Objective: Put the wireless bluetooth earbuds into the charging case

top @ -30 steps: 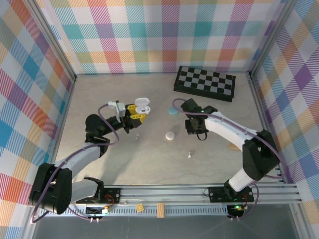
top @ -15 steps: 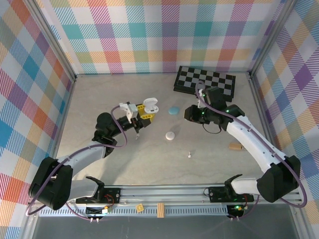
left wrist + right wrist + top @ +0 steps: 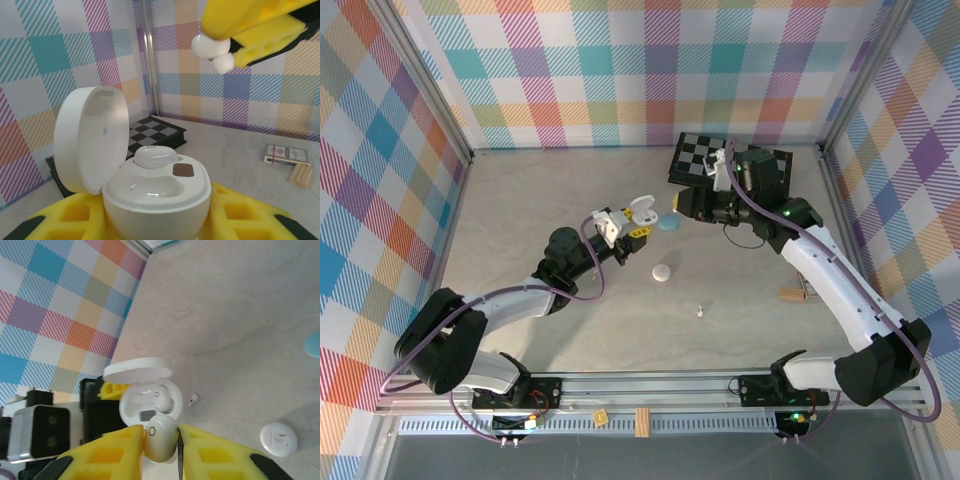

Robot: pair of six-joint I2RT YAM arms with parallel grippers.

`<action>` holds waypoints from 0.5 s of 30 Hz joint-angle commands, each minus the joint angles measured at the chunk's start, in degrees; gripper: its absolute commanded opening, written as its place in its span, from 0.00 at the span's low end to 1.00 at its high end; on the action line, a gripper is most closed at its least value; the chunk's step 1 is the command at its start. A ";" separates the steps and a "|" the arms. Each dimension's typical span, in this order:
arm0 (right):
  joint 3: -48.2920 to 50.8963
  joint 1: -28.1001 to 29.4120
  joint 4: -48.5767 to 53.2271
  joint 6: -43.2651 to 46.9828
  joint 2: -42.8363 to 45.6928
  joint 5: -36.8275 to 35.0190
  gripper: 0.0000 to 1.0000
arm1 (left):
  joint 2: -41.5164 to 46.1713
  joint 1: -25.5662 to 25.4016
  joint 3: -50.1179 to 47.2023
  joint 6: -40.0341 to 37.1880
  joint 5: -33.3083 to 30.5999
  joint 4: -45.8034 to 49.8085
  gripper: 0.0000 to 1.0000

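Clamping an open case (image 3: 642, 209) between its yellow pads (image 3: 240, 215), the left gripper (image 3: 628, 222) holds it upright, left of the chessboard (image 3: 692, 160) and a little nearer the arm bases. The lid (image 3: 89, 140) is swung back to one side. A seated bud (image 3: 156, 156) rests in the case's far well, and the well nearer the wrist camera is a smooth, glossy hollow. The right gripper (image 3: 678, 203) hangs just off the chessboard's left front corner, its jaws pinched narrow on a held bud (image 3: 160, 436), white, which pokes out between the foam tips. From the left wrist the held bud shows above the open case and apart from it, not touching the rim. A shut blue case (image 3: 668, 222) lies on the table (image 3: 520, 200) in front of the chessboard's left end, close by both grippers' tips in the top view. A shut round case (image 3: 663, 273), white, lies farther out from the chessboard on the same side, and a loose bud (image 3: 700, 311) lies beyond that again, toward the bases. A stray bud (image 3: 193, 400) lies on the table, seen from the right wrist just past the open case's rim. A wooden block (image 3: 790, 294) lies well in front of the chessboard's right end, with a card pack (image 3: 286, 154) next to it.
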State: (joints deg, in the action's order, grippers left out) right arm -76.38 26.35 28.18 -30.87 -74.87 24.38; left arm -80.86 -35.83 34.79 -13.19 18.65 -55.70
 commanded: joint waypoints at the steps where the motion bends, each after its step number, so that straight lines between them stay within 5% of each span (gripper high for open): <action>1: -2.34 0.83 -2.08 0.38 -1.71 2.95 0.24 | -1.69 -1.44 2.79 -1.50 -2.44 -3.67 0.34; 15: -4.30 4.65 -1.32 2.42 -5.40 0.20 0.24 | -4.88 -4.06 5.55 -2.75 -3.62 -3.79 0.33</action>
State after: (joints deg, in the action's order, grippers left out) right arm -78.54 30.35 27.09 -30.35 -79.42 25.39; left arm -85.08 -39.11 38.74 -14.68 15.42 -56.10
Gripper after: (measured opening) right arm 0.244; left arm 0.360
